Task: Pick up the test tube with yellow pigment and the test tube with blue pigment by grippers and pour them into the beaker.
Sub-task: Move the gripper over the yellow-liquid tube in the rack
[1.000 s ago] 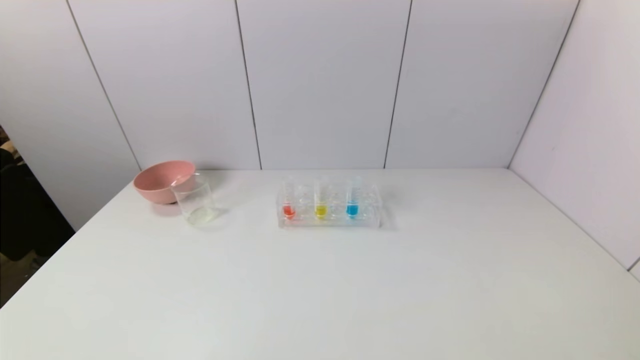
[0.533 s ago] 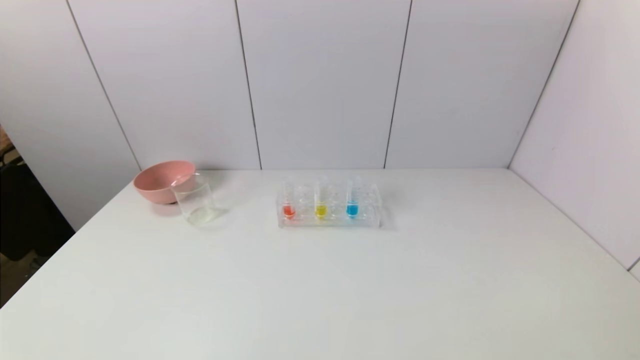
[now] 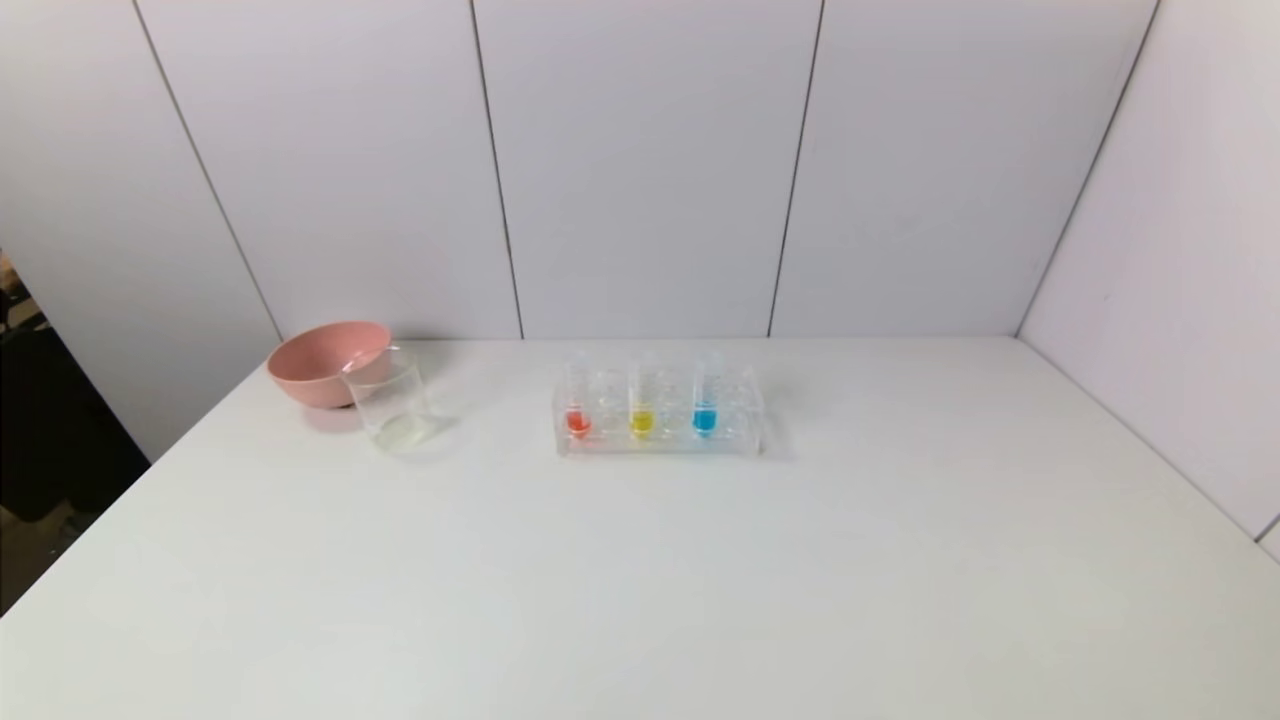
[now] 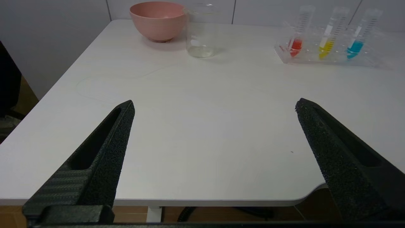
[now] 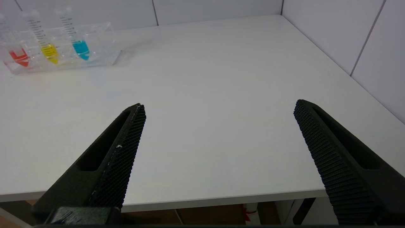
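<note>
Well apart: both grippers, left gripper (image 4: pixel 215 106) and right gripper (image 5: pixel 220 106), spread wide; yellow tube (image 3: pixel 641 400), blue tube (image 3: pixel 705 397) racked

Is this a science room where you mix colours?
Probably a small science test bench. A clear rack holds tubes of red, yellow and blue liquid, a glass beaker stands by a pink bowl, and plain white panels wall in the white table.

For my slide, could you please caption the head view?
Red, yellow and blue tubes racked; beaker beside pink bowl.
</note>
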Available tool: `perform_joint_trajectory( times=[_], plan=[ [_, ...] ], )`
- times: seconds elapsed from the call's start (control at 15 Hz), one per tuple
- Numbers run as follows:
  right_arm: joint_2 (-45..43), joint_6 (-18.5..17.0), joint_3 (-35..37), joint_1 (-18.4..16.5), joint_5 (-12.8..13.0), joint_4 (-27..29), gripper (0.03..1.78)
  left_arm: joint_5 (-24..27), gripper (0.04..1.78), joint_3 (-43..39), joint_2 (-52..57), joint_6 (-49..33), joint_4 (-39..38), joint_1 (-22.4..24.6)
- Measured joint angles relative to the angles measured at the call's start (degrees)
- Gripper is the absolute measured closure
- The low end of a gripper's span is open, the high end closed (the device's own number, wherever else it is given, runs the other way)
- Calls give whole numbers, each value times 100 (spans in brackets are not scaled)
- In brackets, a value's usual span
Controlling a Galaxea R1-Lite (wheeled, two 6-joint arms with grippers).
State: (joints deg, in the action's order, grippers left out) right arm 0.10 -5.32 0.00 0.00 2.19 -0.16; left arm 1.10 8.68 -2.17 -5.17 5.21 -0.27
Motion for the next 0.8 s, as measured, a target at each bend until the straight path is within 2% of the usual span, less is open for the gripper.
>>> perform_joint_trajectory(
  times=[0.33,0.8],
  plan=[
    [0,-2,0,0,0,0,10,260,4,953,-1241,-28,-221,6],
    [0,-2,0,0,-2,0,10,262,4,1686,-4253,-211,-2425,-17]
  ],
)
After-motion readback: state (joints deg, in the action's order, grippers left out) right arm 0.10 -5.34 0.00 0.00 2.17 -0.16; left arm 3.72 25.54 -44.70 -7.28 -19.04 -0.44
